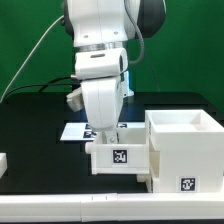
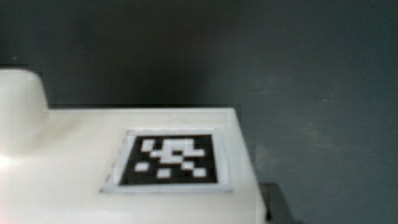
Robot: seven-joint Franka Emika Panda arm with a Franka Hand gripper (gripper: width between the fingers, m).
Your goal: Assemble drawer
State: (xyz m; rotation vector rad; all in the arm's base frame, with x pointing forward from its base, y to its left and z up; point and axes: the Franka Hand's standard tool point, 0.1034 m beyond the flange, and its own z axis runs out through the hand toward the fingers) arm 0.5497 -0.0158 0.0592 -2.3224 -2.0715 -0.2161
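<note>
The large white cube-shaped casing (image 1: 185, 150) stands at the exterior view's right, open at the top, with a tag on its front. A small white tray (image 1: 120, 155) with a tag on its front sits right against the casing's left side. My gripper (image 1: 108, 133) reaches straight down into the tray and holds its wall. In the wrist view the tray (image 2: 71, 170) fills the near part with a tag on it. One dark finger (image 2: 279, 205) lies tight against its edge; the other finger is hidden.
The marker board (image 1: 72, 130) lies on the black table behind the tray. Another white part (image 1: 3, 163) shows at the exterior view's left edge. A black cable hangs behind the arm. The table's white front edge runs along the bottom.
</note>
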